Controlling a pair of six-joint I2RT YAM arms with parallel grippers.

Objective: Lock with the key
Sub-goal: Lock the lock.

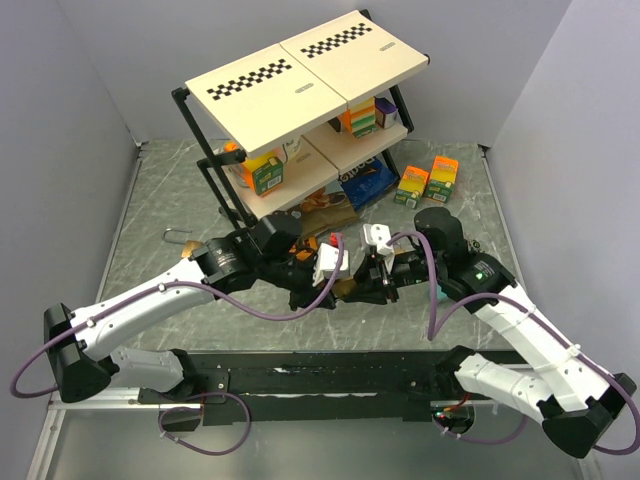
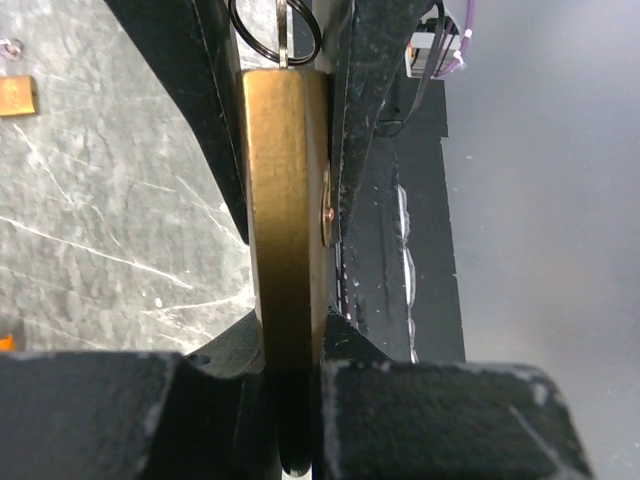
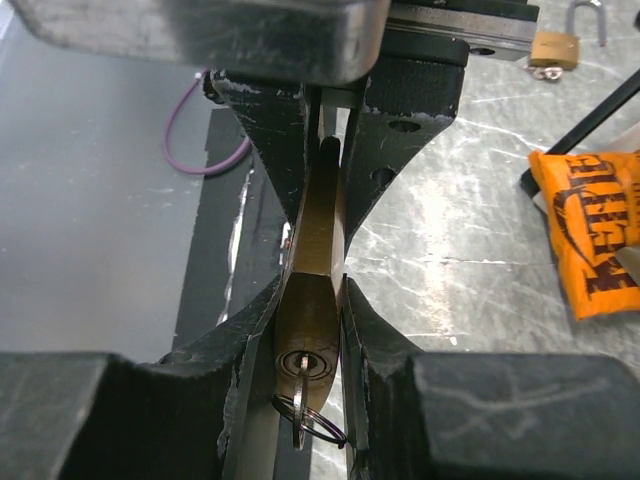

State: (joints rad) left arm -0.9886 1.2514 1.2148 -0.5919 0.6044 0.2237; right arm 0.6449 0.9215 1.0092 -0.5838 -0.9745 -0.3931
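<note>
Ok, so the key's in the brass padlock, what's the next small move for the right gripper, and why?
Probably ease the right gripper back to pinch the small silver key, then turn it. It seems to press the brass padlock body, which the left gripper clamps, while the inserted key sits ungripped.

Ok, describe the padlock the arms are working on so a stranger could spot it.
In front of the shelf, a brass padlock is clamped between the left gripper and right gripper. The other padlock lies loose, left of the shelf, untouched.
</note>
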